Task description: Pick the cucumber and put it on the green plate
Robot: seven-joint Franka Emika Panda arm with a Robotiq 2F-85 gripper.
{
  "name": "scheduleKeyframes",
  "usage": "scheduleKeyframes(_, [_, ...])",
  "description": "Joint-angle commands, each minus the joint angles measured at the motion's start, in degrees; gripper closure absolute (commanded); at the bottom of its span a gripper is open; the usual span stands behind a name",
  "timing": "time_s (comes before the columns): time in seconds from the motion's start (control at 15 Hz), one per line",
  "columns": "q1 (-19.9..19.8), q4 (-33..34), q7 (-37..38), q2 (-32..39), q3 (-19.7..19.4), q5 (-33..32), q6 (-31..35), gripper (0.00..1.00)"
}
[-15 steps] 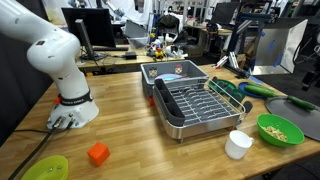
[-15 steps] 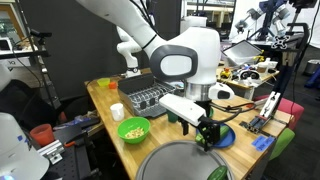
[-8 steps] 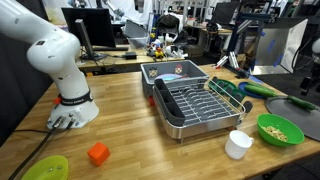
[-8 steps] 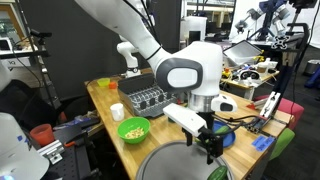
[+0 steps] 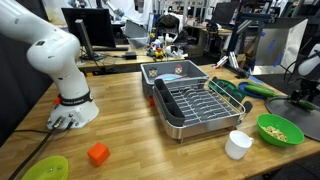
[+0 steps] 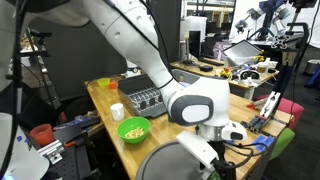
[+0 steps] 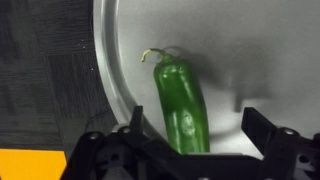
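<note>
Lowered since a moment ago, the pincer (image 7: 198, 132) hangs open directly over the cucumber (image 7: 178, 95), jaws set across its long axis.

arm (image 6: 197, 108) swung lower, jaws sunk towards the grey pan (image 6: 160, 166), arm now in both exterior views
</note>
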Motion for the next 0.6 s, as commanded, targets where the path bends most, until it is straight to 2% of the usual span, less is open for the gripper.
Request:
scheduleKeyframes(0.0, [-0.88, 3.59, 2.16, 3.12, 0.15, -1.47, -0.02, 0.00])
scheduleKeyframes(0.27, [-0.76, 5.66, 3.88, 4.35, -0.80, -2.09, 0.21, 0.00])
scheduleKeyframes(0.33, [-0.89, 5.93, 3.70, 4.43, -0.77, -2.23, 0.07, 0.03])
scheduleKeyframes(0.4, [-1.29, 6.08, 3.07, 4.44, -0.30, -2.07, -0.31, 0.26])
scheduleKeyframes(0.53, [-1.66, 6.19, 2.68, 4.63, 0.21, -1.76, -0.69, 0.31])
